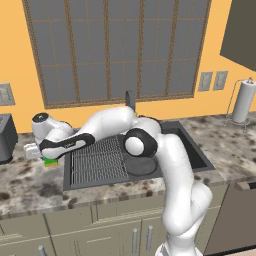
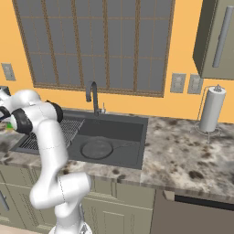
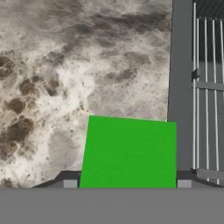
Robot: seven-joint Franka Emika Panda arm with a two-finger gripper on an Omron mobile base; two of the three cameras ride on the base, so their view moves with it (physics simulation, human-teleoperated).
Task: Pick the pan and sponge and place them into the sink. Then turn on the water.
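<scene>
Gripper (image 3: 127, 183) — closed on the sponge (image 3: 129, 151), one dark fingertip at each flank of the green block. Jaws stand apart, spread just to the sponge's width; the pads touch it in the hand view. The sponge looks lifted.

Sponge is held above the marbled counter (image 3: 52, 87), just beside the sink's (image 1: 200, 155) left rim. In the hand view the rim and the ribbed rack (image 3: 208, 87) run along the 3 o'clock side. In the left base view the sponge (image 1: 50, 161) peeks out under the hand at about 9 o'clock of the basin.

Pan (image 2: 97, 148) sits on the basin floor, right of the rack, so that half of the task looks done. Faucet (image 2: 93, 98) stands at 12 o'clock behind the basin — no stream visible.

Step in hand, by judgement: carry the grasped sponge to the sink. To do it well:
- keep the block centred between the fingers, as it sits now
- keep the pads on the sponge's sides, not its top
- hold gently; the sponge is soft and will likely squash
- lift straight up before swinging toward 3 o'clock, clearing the sink rim.
</scene>
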